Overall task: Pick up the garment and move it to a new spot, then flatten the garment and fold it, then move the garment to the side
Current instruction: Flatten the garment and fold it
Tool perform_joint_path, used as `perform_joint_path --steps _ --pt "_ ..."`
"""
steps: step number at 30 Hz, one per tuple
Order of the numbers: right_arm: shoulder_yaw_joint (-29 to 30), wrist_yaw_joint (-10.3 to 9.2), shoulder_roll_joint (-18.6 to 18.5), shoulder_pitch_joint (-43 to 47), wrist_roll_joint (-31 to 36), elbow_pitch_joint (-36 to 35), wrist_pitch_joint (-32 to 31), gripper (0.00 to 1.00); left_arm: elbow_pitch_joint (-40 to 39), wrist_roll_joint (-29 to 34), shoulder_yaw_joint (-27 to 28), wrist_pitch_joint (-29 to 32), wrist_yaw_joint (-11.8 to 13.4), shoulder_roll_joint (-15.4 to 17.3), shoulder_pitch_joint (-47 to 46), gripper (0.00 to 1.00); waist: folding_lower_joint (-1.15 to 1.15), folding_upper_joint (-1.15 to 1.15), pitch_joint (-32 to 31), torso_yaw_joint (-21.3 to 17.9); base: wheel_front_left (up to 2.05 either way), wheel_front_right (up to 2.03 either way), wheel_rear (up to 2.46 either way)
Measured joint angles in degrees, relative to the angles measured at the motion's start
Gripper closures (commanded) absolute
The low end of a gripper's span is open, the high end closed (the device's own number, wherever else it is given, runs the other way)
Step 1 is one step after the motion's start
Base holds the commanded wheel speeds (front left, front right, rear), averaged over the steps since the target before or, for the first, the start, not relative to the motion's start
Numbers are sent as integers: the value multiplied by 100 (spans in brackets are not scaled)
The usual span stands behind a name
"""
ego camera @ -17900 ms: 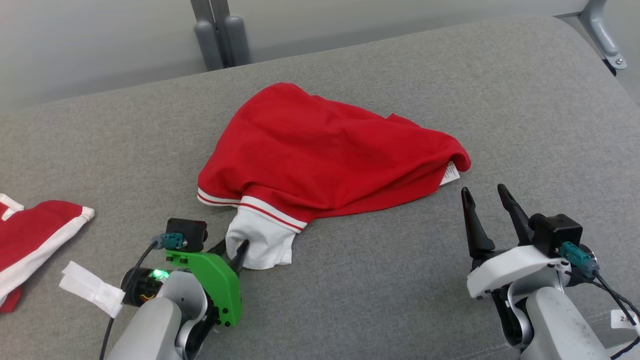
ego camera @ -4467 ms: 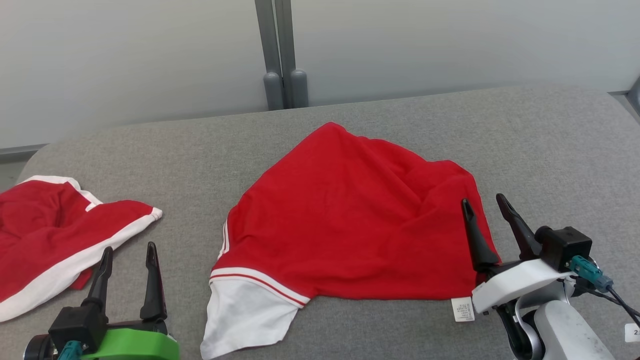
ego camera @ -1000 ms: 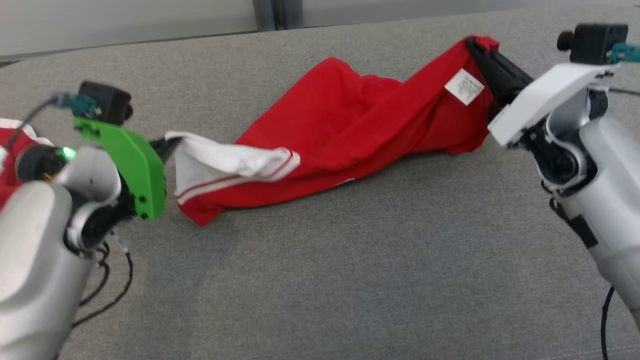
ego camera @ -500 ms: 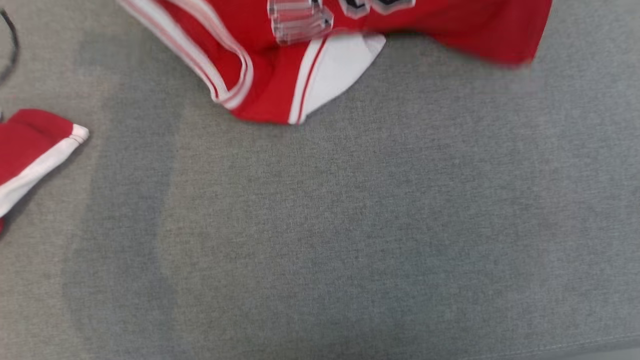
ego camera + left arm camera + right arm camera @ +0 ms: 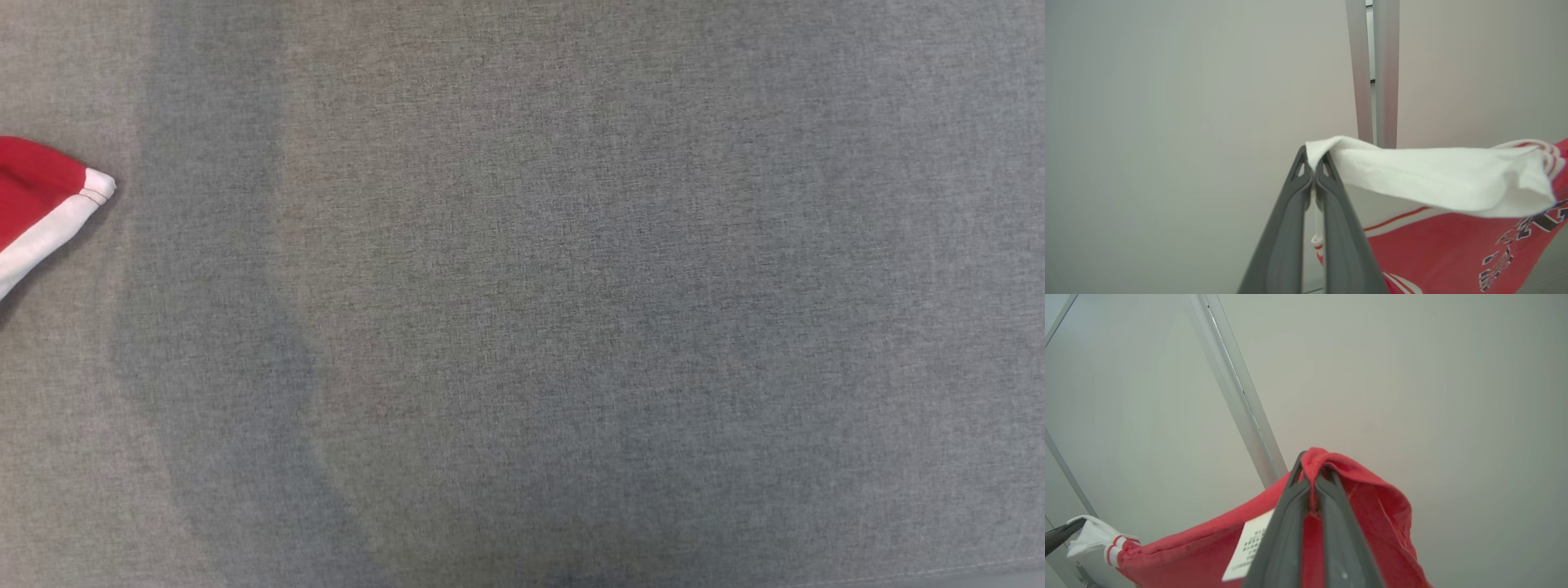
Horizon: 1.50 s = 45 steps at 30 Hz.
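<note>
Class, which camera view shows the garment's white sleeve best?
The left wrist view: the white sleeve spreads large there, its tip clamped in the left pincer. The right wrist view has it small, at lower left. The head view looks at grey cushion.

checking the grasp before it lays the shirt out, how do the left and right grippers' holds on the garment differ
The left gripper pinches the white section of the garment; the right gripper pinches a red edge.
Printed lettering shows below the left gripper's hold; a white label hangs beside the right gripper's fingers.
Shared: both are shut on the garment, holding it up before a pale wall.
</note>
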State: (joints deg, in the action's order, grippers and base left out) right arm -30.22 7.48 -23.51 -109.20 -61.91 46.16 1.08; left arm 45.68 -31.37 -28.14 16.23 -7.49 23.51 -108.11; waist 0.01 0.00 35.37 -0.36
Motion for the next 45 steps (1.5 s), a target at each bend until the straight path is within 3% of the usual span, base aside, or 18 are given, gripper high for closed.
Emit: perform_joint_path --steps 4,8,16,22,26,34,45 --pt "-323 0 -11 58 -102 -4 -41 100 302 -230 -319 -94 0 -177 -29 100 0 0 -1 39 0 0 0" --pt "-698 0 -158 393 -250 -89 -204 100 242 -548 -921 -7 -1 -146 214 100 0 0 -58 120 0 0 0" --pt "-1382 -1 -487 1804 -902 -442 -591 100 -216 -1672 -1808 643 -1 371 1282 100 -1 0 -457 193 0 0 0" --pt "-1871 -1 -659 2881 -1380 -956 -734 100 -891 -2653 -2107 823 -1 761 2376 100 -1 0 -915 177 0 0 0" --pt "-2295 0 -781 3579 -1593 -1412 -813 100 -1436 -3274 -2232 902 0 1192 3317 100 -1 0 -1271 119 0 0 0" --pt "-2919 0 -1230 4735 -2071 -2007 -1132 100 -2642 -3897 -2558 1027 30 2076 5142 100 -2 0 -2019 -20 0 0 0" --pt "-3578 0 -2219 5762 -2485 -2917 -1891 100 -5221 -4833 -2966 1456 699 3429 7125 100 -2 0 -2895 -179 0 0 0"
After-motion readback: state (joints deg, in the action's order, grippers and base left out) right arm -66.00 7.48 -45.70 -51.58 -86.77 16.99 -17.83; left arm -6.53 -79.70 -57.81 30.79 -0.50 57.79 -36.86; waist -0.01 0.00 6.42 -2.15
